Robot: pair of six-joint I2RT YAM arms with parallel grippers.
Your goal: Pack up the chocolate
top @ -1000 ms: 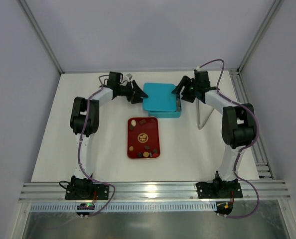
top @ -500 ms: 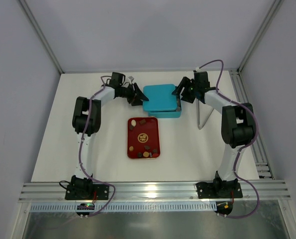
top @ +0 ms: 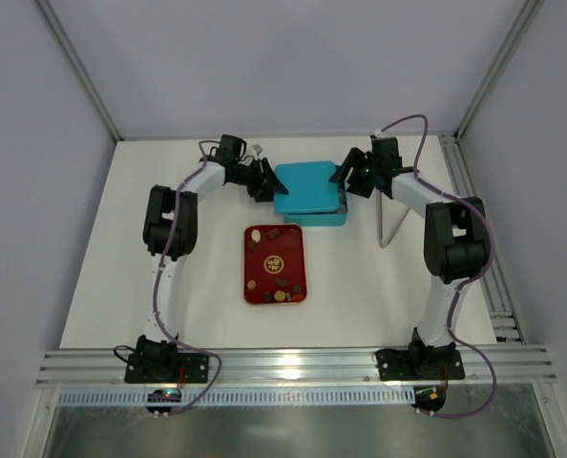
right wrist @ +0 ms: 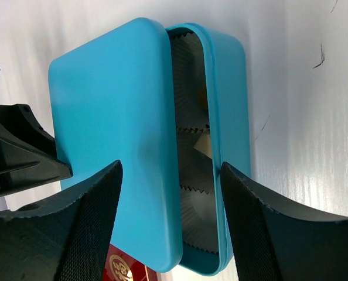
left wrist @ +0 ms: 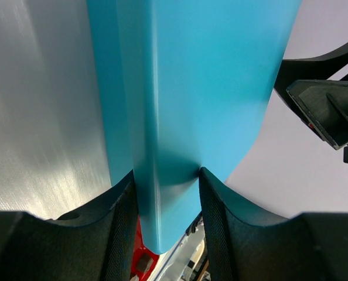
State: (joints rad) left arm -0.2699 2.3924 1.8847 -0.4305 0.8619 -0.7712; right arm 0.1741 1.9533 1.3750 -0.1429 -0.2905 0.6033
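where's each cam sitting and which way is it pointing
Top: above and behind the arms, looking down; both show whole, left gripper and right gripper at the lid, tray nearer.
Left wrist: on that wrist, looks along its fingers pinching the lid's edge; right gripper at right.
Right wrist: on that wrist, looks down past its spread fingers at lid, box, cups; left gripper at left.
Shared: all show the lid; each wrist view shows the other gripper.

We see the chocolate (top: 282,282) as small loose pieces — dark brown, light brown, one cream oval — lying on the red tray (top: 295,253), grouped mostly toward its far and near ends.
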